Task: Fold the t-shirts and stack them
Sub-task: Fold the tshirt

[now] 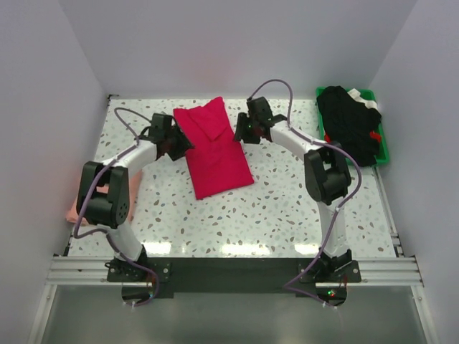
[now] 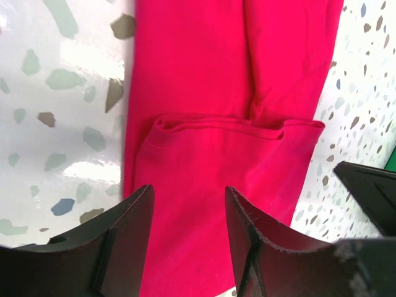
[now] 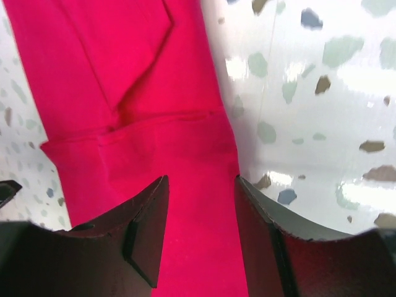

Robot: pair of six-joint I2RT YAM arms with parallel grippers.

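Two t-shirts: one crimson-red t-shirt [image 1: 213, 150] and one salmon-pink t-shirt [image 1: 72, 213], partly hidden behind the left arm. One table [image 1: 287, 208]. One green bin [image 1: 385, 147] holds one dark heap of cloth [image 1: 348, 125] — how many pieces make it up cannot be told, though bits of white and red show in it. Two arms, the left arm [image 1: 107, 193] and the right arm [image 1: 326, 175]. Two grippers — the left gripper [image 2: 189, 229] and the right gripper [image 3: 201, 216], each with two fingers, four fingers in all.
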